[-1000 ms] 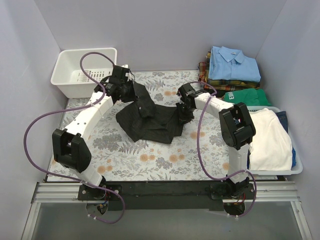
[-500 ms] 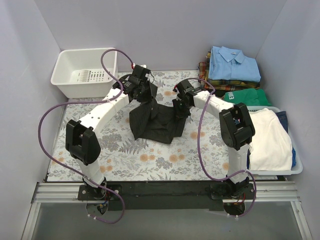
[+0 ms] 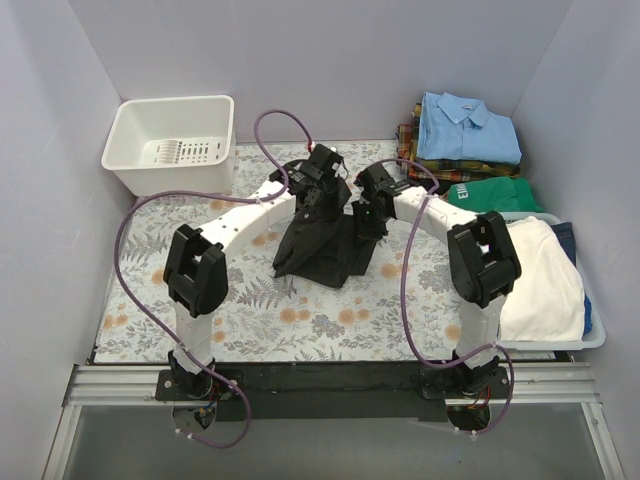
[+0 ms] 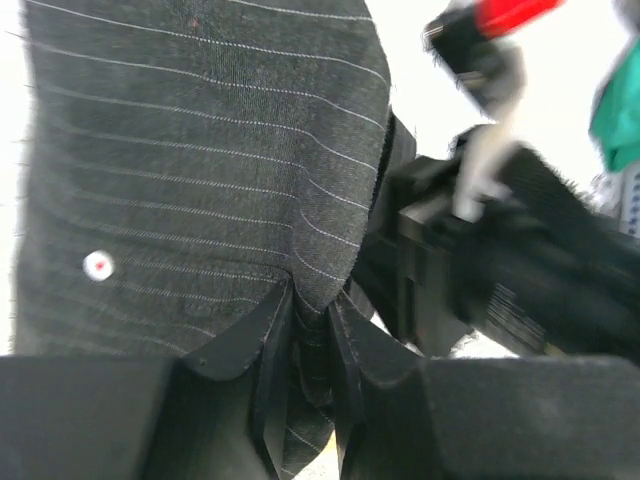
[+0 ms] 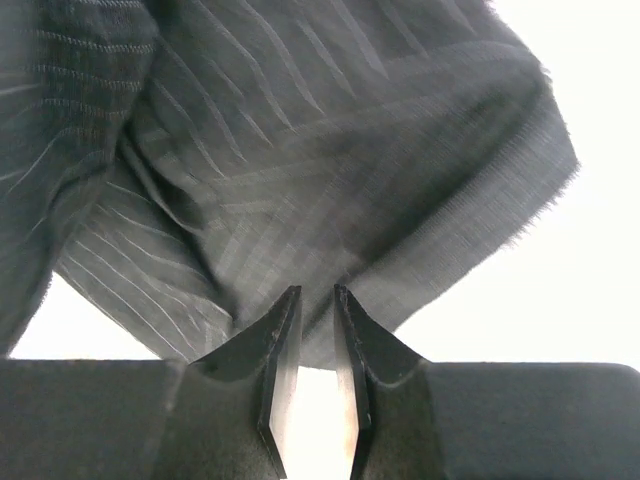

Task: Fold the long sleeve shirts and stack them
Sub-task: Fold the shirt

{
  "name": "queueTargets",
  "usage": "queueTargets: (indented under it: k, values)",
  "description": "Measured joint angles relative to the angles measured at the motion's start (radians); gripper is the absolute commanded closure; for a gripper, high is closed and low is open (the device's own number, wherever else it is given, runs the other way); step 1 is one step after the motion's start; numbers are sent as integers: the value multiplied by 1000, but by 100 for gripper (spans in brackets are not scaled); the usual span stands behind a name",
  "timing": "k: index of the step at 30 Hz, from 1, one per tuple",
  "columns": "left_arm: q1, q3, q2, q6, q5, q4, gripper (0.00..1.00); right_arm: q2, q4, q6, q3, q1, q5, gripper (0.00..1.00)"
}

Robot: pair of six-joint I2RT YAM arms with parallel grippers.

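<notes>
The left end effector (image 4: 312, 298) is clenched on a fold of the black pinstriped shirt (image 3: 318, 250). Cloth runs down between its fingers, and a pale button (image 4: 97, 265) shows to one side. The right end effector (image 5: 315, 292) is part open, with the shirt's edge just beyond its tips. Both sit close together over the far part of the shirt, which lies bunched at the middle of the floral counter (image 3: 250, 300). In the far right corner a light blue shirt (image 3: 468, 125) tops a plaid shirt (image 3: 440, 163). A white basket (image 3: 150, 180) stands at the far left.
</notes>
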Motion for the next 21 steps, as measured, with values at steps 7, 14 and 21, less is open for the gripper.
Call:
queueTargets:
  k: [7, 14, 21]
  values:
    - [-52, 8, 90, 0, 31, 16, 78, -234, 15, 64, -164, -76, 91, 72]
    - [-79, 8, 101, 8, 82, 43, 68, -380, 25, 97, -266, -172, 132, 72]
    - [-146, 8, 108, 71, 73, 71, 43, -372, 23, 97, -265, -175, 105, 62]
